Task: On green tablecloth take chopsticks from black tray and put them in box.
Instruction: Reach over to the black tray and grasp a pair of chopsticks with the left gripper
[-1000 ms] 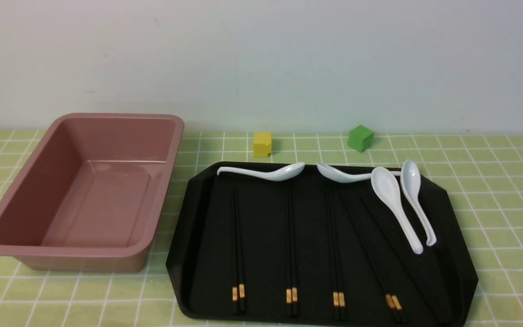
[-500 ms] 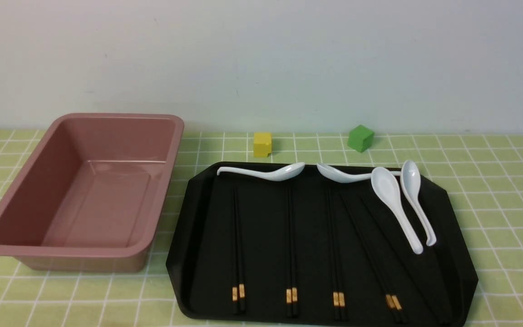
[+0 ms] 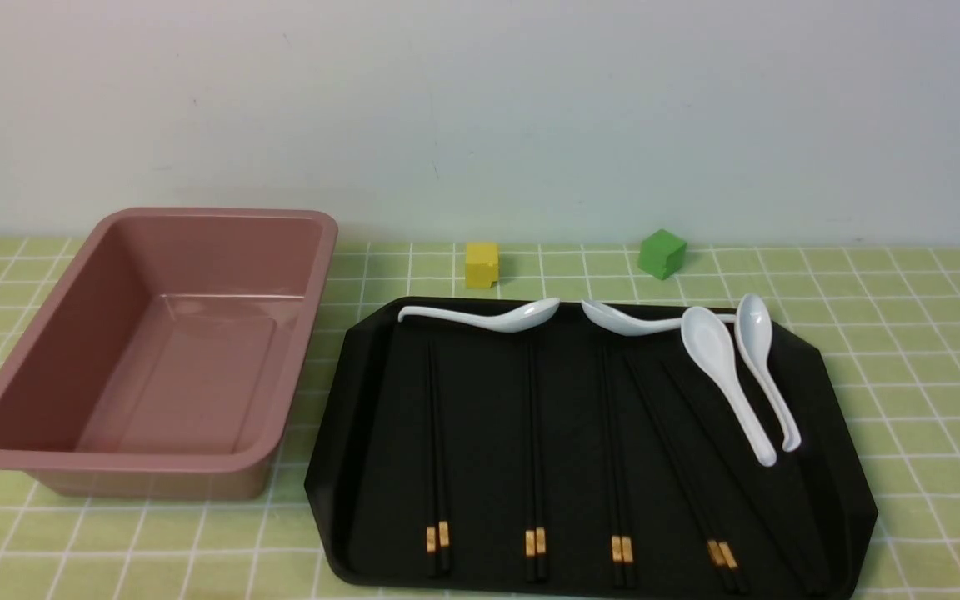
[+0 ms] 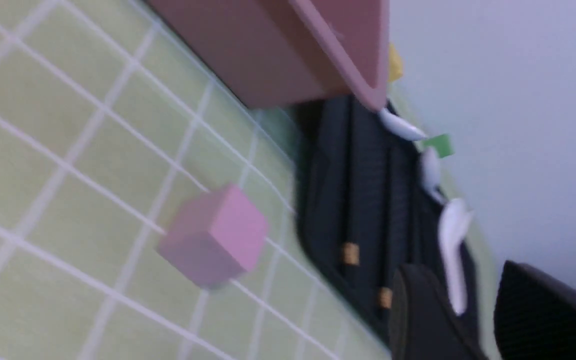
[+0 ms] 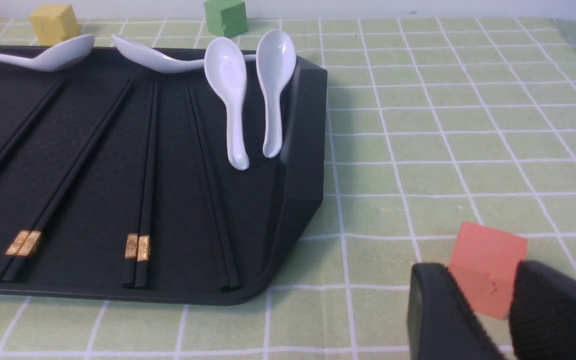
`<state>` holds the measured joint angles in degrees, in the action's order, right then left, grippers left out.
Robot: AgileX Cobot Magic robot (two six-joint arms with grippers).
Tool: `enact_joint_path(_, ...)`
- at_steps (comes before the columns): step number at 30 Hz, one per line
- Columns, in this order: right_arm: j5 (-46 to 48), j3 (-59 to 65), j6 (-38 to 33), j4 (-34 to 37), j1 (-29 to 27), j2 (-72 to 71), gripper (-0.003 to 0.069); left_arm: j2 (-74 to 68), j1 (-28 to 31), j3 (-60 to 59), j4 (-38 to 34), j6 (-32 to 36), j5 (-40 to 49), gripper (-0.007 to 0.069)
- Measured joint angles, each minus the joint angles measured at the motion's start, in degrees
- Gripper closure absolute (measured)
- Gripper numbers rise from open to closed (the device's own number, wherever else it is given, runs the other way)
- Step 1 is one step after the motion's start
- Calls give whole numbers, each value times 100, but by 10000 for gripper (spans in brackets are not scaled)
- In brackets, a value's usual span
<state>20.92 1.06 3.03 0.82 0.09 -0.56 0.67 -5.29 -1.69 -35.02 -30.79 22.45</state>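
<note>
While both grippers (image 4: 468, 285) (image 5: 488, 285) gape, chopsticks (image 3: 535, 450) lie well apart.

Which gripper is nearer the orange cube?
Right. The right gripper sits just before the orange cube; the left gripper is beyond the black tray, on the box's side.

4 white spoons (image 3: 707, 337); yellow cube (image 3: 482, 265), green cube (image 3: 662, 253), pink cube (image 4: 215, 235), orange cube (image 5: 488, 255).
</note>
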Motion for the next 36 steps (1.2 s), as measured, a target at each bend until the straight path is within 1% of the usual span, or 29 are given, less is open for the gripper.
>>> enact_joint_path(1,0,0,0,0,0,0,419,0,0,0,-402,-100,-6,386)
enact_joint_path(2,0,0,0,0,0,0,419,0,0,0,-454,-112,-6,386)
enact_joint_path(4,0,0,0,0,0,0,419,0,0,0,-992,-167,-97,386)
enact_joint_path(5,0,0,0,0,0,0,419,0,0,0,-1144,-175,-196,386)
enact_joint_path(7,0,0,0,0,0,0,419,0,0,0,-1476,-175,-525,393)
enact_joint_path(9,0,0,0,0,0,0,419,0,0,78,-1788,-123,-937,419)
enact_joint_path(11,0,0,0,0,0,0,419,0,0,302,-1904,155,-1457,457)
enact_joint_path(13,0,0,0,0,0,0,419,0,0,845,-1905,948,-1922,541)
enact_joint_path(14,0,0,0,0,0,0,419,0,0,996,-1887,1177,-1986,566)
enact_joint_path(15,0,0,0,0,0,0,419,-44,0,1302,-1867,1632,-1990,615)
enact_joint_path(16,0,0,0,0,0,0,419,-133,0,1502,-1866,1908,-1943,638)
enact_joint_path(17,0,0,0,0,0,0,419,-275,0,1693,-1861,2155,-1857,637)
enact_joint_path(18,0,0,0,0,0,0,419,-579,0,1952,-1848,2448,-1661,637)
enact_joint_path(20,0,0,0,0,0,0,419,-1178,0,2279,-1822,2734,-1161,637)
enact_joint_path(22,3,0,0,0,0,0,419,-2011,0,2591,-1724,2838,-313,637)
enact_joint_path(23,3,0,0,0,0,0,419,-2106,0,2623,-1724,2838,-216,637)
enact_joint_path(25,3,0,0,0,0,0,419,-3511,0,3152,-1313,2887,1319,637)
enact_joint_path(26,3,0,0,0,0,0,419,-3835,0,3292,-1139,2894,1664,637)
enact_joint_path(29,3,0,0,0,0,0,419,-5548,0,4160,-422,2946,3377,637)
enact_joint_path(31,3,0,0,0,0,0,419,-6455,-6,4680,36,3031,4078,637)
enact_joint_path(33,3,0,0,0,0,0,419,-7332,-81,5243,430,3024,4479,637)
enact_joint_path(36,3,0,0,0,0,0,419,-8236,-474,5885,838,2818,4558,637)
